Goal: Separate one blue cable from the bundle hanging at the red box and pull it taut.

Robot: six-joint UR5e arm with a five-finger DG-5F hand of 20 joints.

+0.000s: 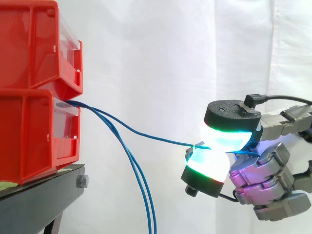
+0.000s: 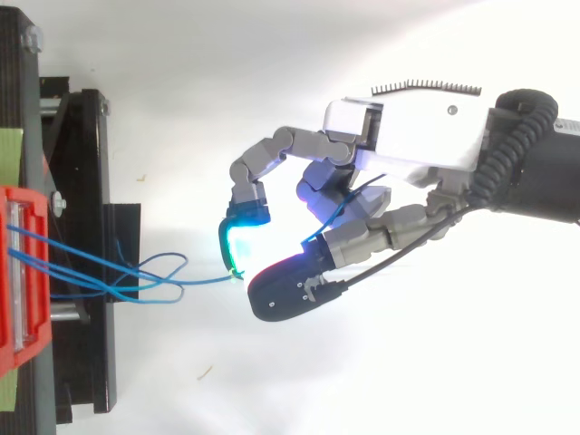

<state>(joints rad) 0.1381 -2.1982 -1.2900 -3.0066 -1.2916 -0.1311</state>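
Several thin blue cables come out of the lower red box (image 1: 34, 136). One blue cable (image 1: 146, 135) runs rightward from the box front, in a slight sag, to my hand (image 1: 265, 168). Two glowing fingertips (image 1: 229, 137) pinch this cable where a small pale tie sits on it. The other blue cables (image 1: 139, 190) hang down from the box in a curve and leave the bottom of the side view. In the top view the hand (image 2: 399, 154) comes in from the right, and the pinched cable (image 2: 204, 281) leads left to the loops at the box (image 2: 23, 272).
Two red boxes are stacked on a black stand (image 1: 44, 195) at the left, the upper box (image 1: 34, 44) overhanging slightly. A white curtain hangs behind. The stand's frame (image 2: 82, 254) lies left in the top view.
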